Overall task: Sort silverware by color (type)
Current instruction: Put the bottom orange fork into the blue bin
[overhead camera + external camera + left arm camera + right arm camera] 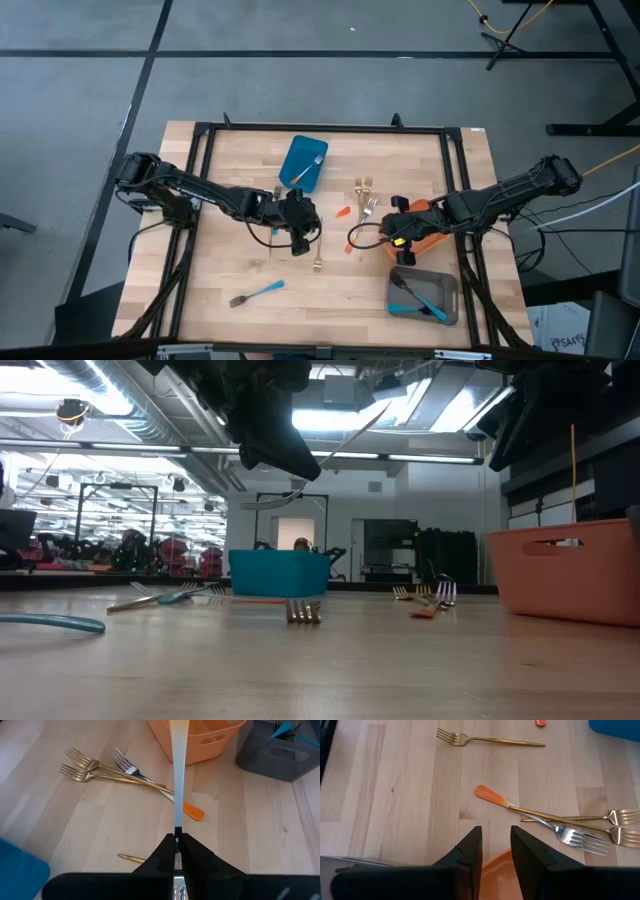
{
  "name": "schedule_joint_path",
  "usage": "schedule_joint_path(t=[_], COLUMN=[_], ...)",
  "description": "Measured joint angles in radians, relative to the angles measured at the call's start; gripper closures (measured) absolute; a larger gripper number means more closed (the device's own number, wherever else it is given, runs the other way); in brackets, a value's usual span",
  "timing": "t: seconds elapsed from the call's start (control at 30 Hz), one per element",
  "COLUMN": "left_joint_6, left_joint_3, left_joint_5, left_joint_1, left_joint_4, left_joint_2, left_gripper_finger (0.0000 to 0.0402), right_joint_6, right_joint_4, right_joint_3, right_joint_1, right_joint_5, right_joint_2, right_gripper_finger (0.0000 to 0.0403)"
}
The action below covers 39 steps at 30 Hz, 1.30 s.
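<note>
My left gripper [300,232] is above the table's middle, shut on an orange-handled fork [178,780] that sticks out ahead of the fingers toward the orange bin [200,742]. Two gold forks [95,770] and an orange-handled fork [192,811] lie crossed on the table near that bin. One gold fork [318,262] lies alone by the left gripper, and a blue-handled fork [255,293] lies toward the near edge. My right gripper [495,845] is open over the orange bin's rim [492,862]. My left gripper pinches the orange-handled fork between its two fingers by the slim end [176,834] opposite the orange handle tip. The fork runs along the fingers and juts out forward toward the table's right. It is lifted clear of the table [280,498].
A blue container [303,162] with a fork in it stands toward the far edge. A grey bin [425,295] holding blue-handled forks sits at the near right, beside the orange bin [430,240]. A blue-handled fork lies at the table's near left.
</note>
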Motion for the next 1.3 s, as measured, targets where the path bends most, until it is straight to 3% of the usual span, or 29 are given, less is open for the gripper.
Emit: schedule_joint_path(t=[0.3,0.5,1.3], left_joint_6=[0.000,0.000,0.051], left_joint_3=[0.000,0.000,0.000], left_joint_5=[-0.002,-0.076,-0.090], left_joint_1=[0.000,0.007,0.206], left_joint_4=[0.000,0.000,0.000], left_joint_2=[0.000,0.000,0.000], left_gripper_finger=[0.0390,0.0390,0.0390], right_joint_6=[0.000,0.000,0.000], right_joint_4=[0.000,0.000,0.000], right_joint_3=[0.000,0.000,0.000], right_joint_1=[0.000,0.000,0.000], right_joint_5=[0.000,0.000,0.003], right_joint_2=[0.000,0.000,0.000], right_gripper_finger=[0.0310,0.0310,0.0310])
